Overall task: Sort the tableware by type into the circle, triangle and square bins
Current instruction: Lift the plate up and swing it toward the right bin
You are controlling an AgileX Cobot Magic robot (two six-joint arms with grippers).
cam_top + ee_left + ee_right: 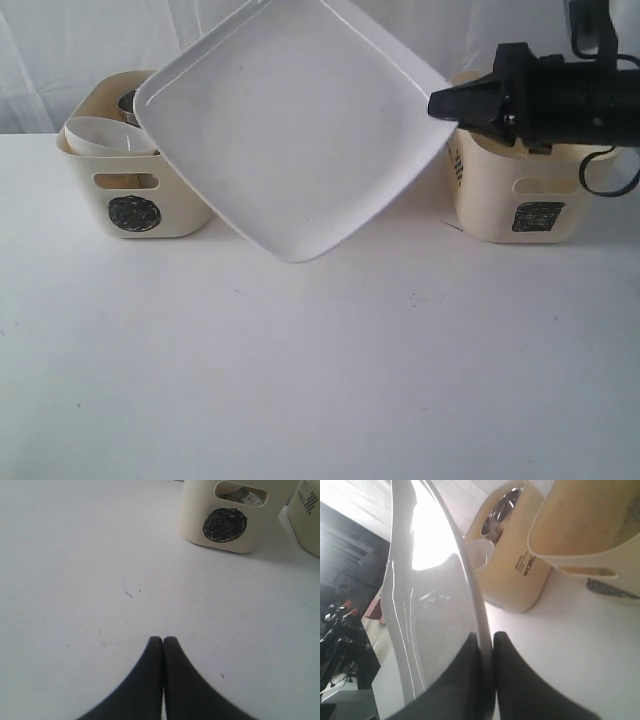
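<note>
Right jaws pinch the large white squarish plate [290, 130] by its rim, tilted in the air between circle bin [130, 195] and square bin [520, 195], left jaws shut empty above the bench [75, 580], and that thin edge grip could let it slip.

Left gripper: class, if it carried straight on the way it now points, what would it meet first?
Probably nothing: ahead of the shut left gripper lies only bare table; the circle bin stands off to one side.
</note>
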